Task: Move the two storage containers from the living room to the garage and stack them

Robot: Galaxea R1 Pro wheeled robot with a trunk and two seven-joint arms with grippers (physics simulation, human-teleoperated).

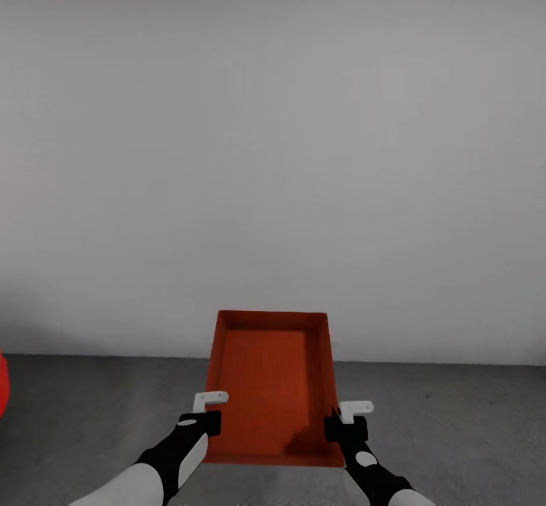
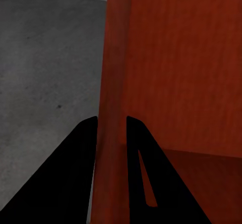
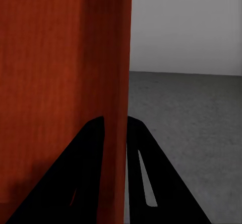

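Red-orange rectangular open-topped storage container [image 1: 271,385] held level above the dark grey rough concrete floor [image 1: 91,415], facing a plain white wall [image 1: 273,149]. Left gripper [image 1: 206,412] pinching the container's left wall [image 2: 112,82], one finger each side. Right gripper [image 1: 347,417] pinching its right wall [image 3: 117,57] likewise. Sliver of red shape [image 1: 3,385] at far left edge.

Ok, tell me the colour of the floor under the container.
Dark grey floor, matte and speckled; clearest in the head view.
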